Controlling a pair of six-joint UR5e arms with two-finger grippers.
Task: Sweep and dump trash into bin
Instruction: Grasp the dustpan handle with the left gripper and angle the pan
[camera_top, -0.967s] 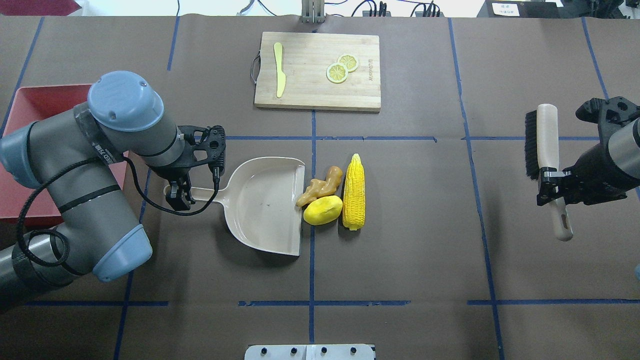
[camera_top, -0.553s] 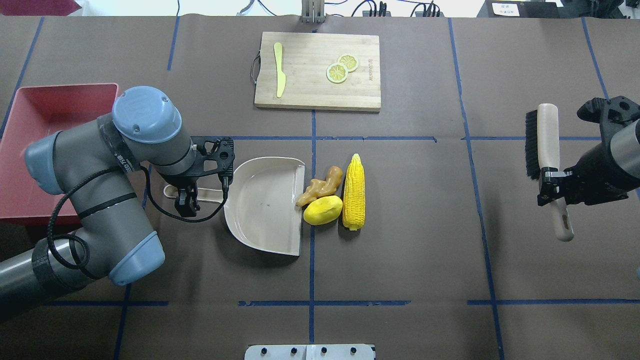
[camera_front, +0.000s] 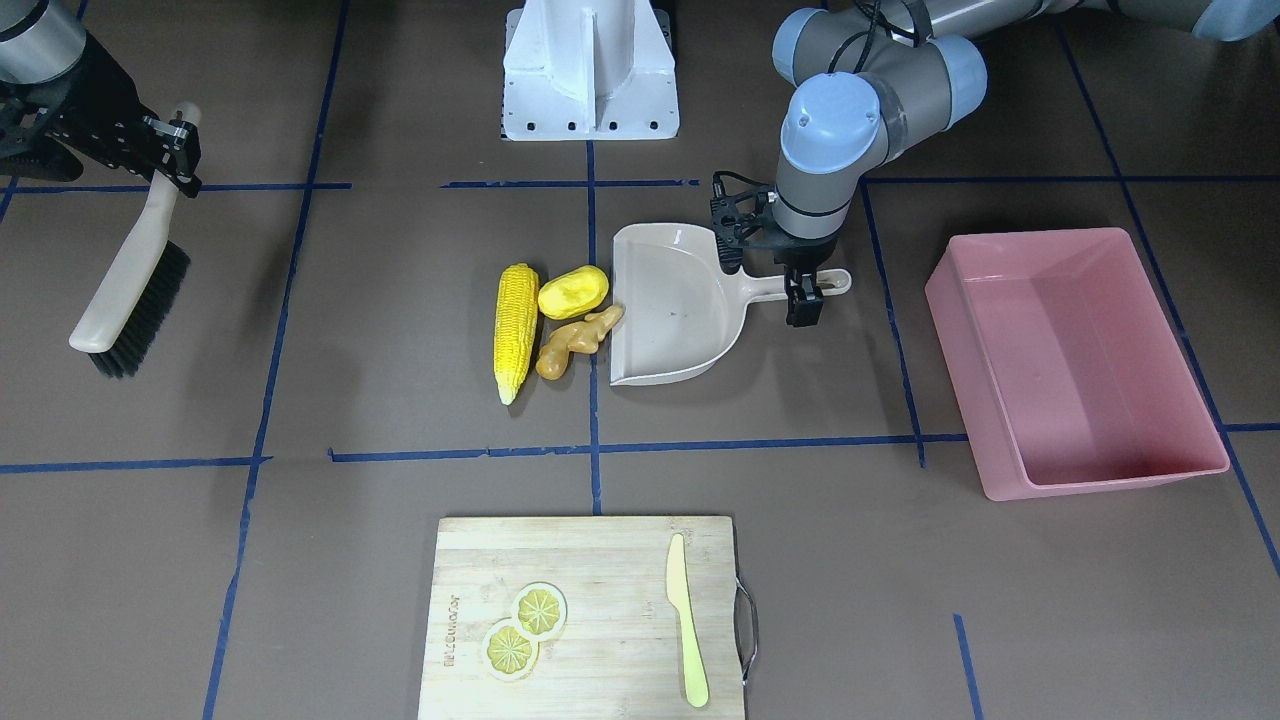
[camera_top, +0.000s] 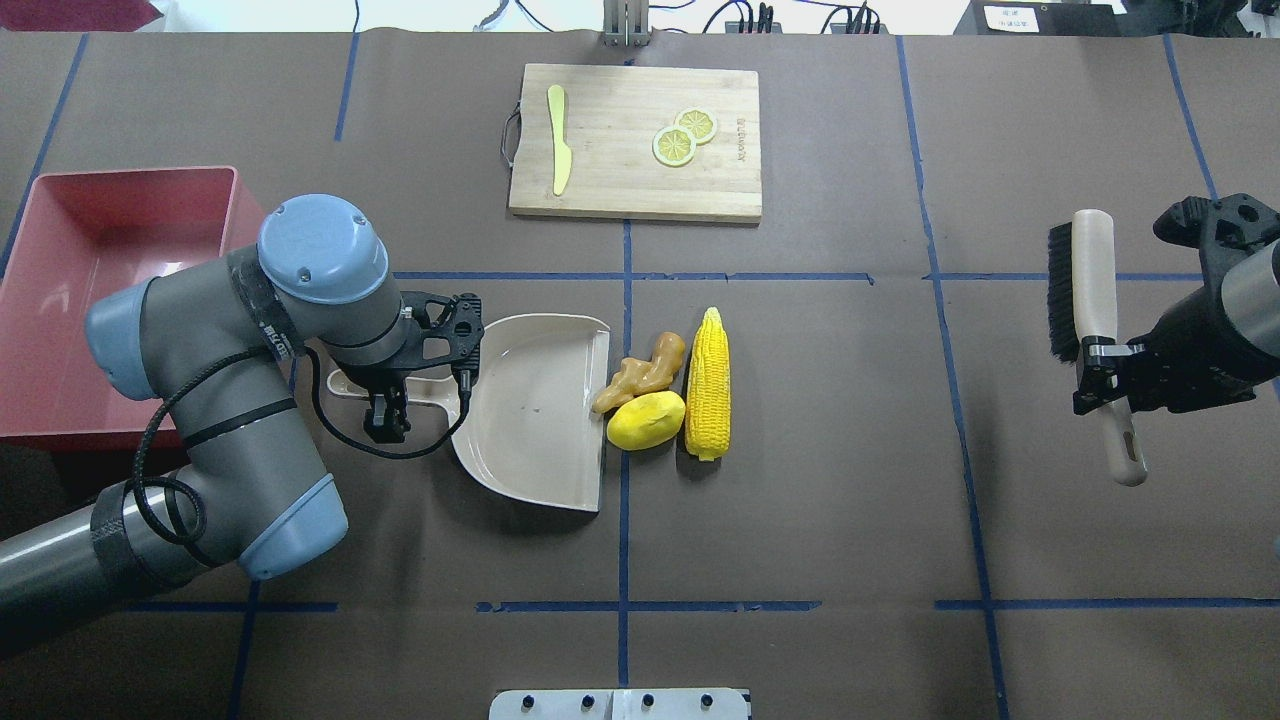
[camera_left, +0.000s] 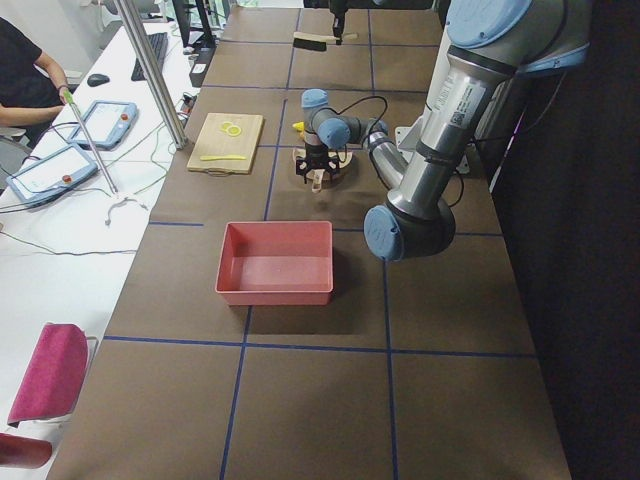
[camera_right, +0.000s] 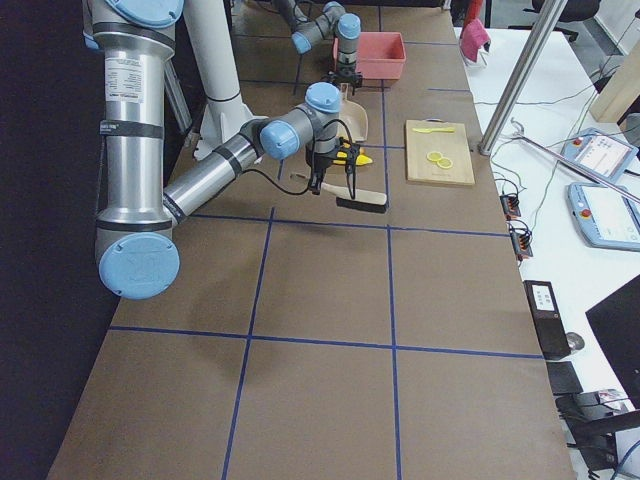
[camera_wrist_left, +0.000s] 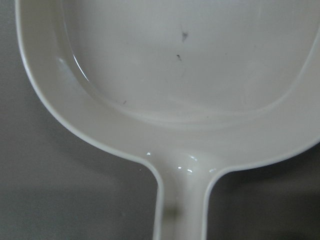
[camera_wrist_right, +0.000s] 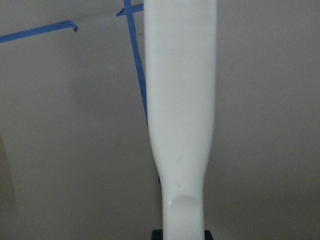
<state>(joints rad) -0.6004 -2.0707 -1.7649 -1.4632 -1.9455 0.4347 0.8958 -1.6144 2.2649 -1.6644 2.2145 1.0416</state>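
Trash (camera_top: 646, 420), three pieces, one bin (camera_top: 100, 230), left end effector (camera_top: 385, 402) hold unclear, right end effector (camera_top: 1100, 375) clamping brush (camera_top: 1093, 270)

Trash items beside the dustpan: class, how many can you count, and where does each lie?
3. The corn cob lies farthest from the dustpan; the yellow potato and the ginger root sit at its open edge, between it and the corn. None appears hidden.

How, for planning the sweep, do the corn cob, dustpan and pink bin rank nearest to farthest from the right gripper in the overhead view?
From the right gripper, at the view's right:
1. corn cob, just right of centre.
2. dustpan, just left of centre.
3. pink bin, far left edge.
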